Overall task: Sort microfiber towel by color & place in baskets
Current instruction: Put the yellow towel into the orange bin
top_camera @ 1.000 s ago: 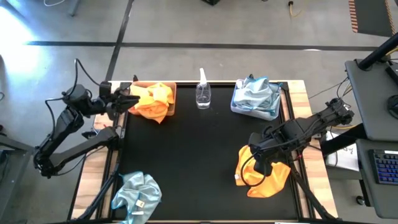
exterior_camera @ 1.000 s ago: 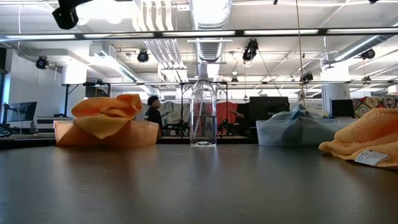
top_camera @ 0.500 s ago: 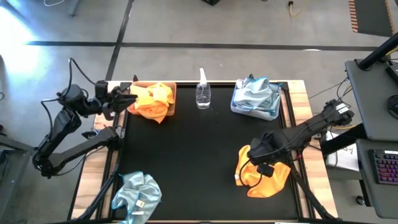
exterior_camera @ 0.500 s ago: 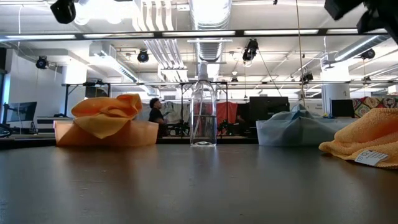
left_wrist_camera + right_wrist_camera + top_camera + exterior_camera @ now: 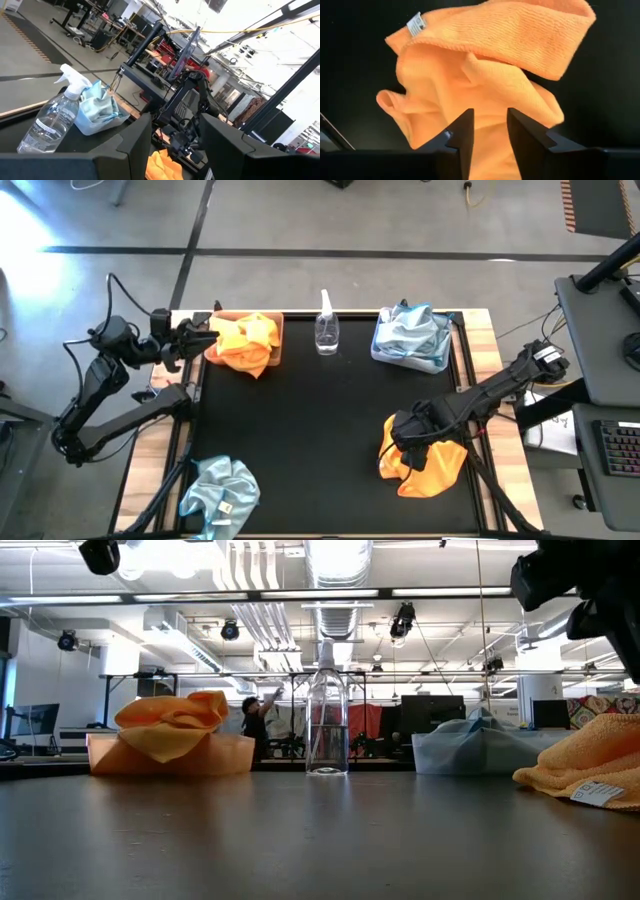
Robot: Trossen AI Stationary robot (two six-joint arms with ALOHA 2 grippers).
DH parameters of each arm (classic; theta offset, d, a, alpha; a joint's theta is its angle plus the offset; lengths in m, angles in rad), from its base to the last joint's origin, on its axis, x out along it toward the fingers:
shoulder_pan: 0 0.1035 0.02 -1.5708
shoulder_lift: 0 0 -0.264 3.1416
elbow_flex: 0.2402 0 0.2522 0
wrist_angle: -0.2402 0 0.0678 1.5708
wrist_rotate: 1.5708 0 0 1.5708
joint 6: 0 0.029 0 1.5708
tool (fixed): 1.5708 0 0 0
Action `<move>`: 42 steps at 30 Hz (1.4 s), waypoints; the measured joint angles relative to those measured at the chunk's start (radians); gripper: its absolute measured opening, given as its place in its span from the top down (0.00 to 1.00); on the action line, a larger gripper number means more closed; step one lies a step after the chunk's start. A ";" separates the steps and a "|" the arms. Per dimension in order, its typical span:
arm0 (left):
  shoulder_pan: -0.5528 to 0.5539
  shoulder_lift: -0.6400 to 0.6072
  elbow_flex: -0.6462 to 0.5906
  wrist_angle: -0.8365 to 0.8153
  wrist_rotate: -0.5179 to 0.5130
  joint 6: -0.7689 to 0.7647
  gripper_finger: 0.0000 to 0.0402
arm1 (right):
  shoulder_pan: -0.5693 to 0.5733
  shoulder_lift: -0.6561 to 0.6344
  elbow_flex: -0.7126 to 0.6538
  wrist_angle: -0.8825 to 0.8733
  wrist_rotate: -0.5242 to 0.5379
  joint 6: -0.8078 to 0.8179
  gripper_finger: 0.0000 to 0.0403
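Note:
An orange towel [image 5: 428, 465] lies crumpled on the black mat at the front right; it also shows in the low view [image 5: 590, 760] and the right wrist view [image 5: 490, 70]. My right gripper [image 5: 407, 442] hangs open just above its left part, clear of it in the low view [image 5: 590, 595], fingers pointing down. My left gripper [image 5: 205, 338] is open and empty at the left end of the tan basket [image 5: 272, 330], which holds orange towels [image 5: 243, 342]. The grey-blue basket [image 5: 380, 350] holds pale blue towels [image 5: 412, 330]. A pale blue towel [image 5: 220, 495] lies at the front left.
A clear spray bottle [image 5: 327, 330] stands upright at the far edge between the two baskets. The black mat's middle [image 5: 310, 420] is bare. Wooden table edges flank the mat. A person [image 5: 250, 720] moves in the room behind the table.
My right gripper has gone down, over the orange towel, and has come into the low view from above. My left gripper has stayed about where it was. The towels lie as before.

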 joint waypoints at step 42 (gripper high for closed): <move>0.000 0.000 0.000 0.016 0.011 -0.013 0.62 | 0.000 0.000 -0.239 0.273 0.106 -0.019 0.43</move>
